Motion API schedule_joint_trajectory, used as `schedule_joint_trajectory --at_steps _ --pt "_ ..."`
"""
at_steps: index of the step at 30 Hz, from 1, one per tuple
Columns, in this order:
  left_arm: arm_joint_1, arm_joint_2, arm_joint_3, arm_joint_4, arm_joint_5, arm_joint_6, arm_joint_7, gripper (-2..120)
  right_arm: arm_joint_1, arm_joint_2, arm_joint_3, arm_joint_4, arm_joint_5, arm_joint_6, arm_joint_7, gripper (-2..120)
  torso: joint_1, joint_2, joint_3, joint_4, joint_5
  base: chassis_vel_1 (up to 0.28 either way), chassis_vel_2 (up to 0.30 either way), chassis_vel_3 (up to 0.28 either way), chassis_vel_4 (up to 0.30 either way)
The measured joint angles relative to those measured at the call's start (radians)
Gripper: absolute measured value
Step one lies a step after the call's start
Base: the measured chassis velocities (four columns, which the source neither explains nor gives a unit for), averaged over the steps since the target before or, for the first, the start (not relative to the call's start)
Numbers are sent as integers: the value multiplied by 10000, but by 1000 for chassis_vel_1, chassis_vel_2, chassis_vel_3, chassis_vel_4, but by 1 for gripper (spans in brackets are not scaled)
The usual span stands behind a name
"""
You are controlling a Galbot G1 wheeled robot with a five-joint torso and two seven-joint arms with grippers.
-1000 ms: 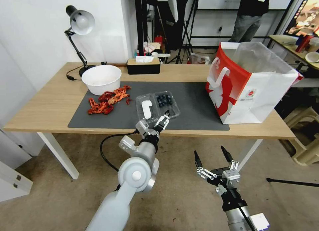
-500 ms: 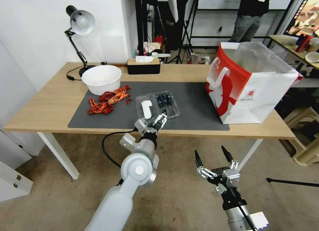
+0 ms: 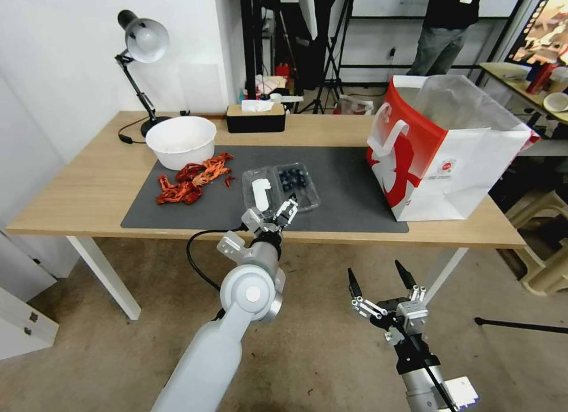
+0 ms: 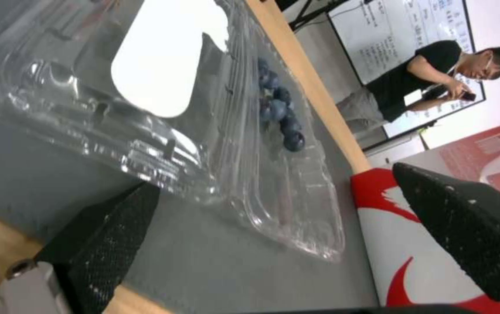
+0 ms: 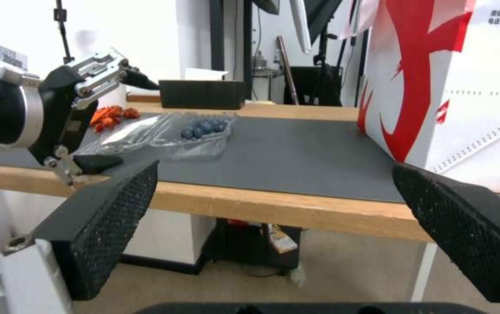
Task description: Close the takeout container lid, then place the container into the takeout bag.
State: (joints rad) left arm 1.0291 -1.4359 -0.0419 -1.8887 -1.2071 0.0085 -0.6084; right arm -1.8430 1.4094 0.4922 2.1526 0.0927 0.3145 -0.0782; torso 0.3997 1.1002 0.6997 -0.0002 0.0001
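The takeout container (image 3: 299,186) is seen lying open on the grey mat (image 3: 349,187) of the desk (image 3: 89,187), its labelled lid (image 3: 260,193) spread flat on the left. The left gripper (image 3: 278,212) is held at its near edge, fingers apart. The right gripper (image 3: 379,279) is parked in front of the desk, fingers apart. The takeout bag (image 3: 441,145) is stood at the right.
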Motion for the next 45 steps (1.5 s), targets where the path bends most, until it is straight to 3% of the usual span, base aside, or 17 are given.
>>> schedule_joint_trajectory --at_steps 4,10,16,22,25,31,40,42,45 --pt "-57 -56 -45 96 49 -103 -21 100 -16 3 -14 -35 0 2 -3 100 -1 0 0 -2 -1 0 0 0 0" --pt "153 17 -51 67 538 -800 939 100 -22 8 -41 -64 -20 10 -27 100 4 -4 5 7 0 0 0 0 0" --pt "218 77 -19 105 1212 -1133 1505 100 -40 32 -55 -92 -71 36 -35 100 3 -4 4 4 0 0 0 0 0" --pt "153 415 -166 207 2216 -1587 2878 100 -146 77 -65 -122 -221 210 -81 100 3 -3 3 3 -1 0 0 0 0" --pt "82 483 -168 210 2227 -1587 3067 100 -162 86 -64 -121 -270 232 -83 100 3 -3 3 2 -1 0 0 0 0" --pt "-105 612 44 161 1849 -1285 4107 100 -236 116 -62 -79 -451 260 -97 100 3 -3 3 3 0 0 0 0 0" --pt "-680 512 586 317 1091 -355 3860 100 -319 139 -107 56 -464 274 -153 100 3 -3 3 2 0 0 0 0 0" --pt "-935 444 732 456 660 100 3182 100 -328 117 -122 114 -378 273 -186 100 3 -3 3 2 0 0 0 0 0" --pt "-1074 400 757 538 371 389 2729 100 -323 89 -134 193 -219 258 -237 100 3 -2 3 2 0 0 0 0 0"
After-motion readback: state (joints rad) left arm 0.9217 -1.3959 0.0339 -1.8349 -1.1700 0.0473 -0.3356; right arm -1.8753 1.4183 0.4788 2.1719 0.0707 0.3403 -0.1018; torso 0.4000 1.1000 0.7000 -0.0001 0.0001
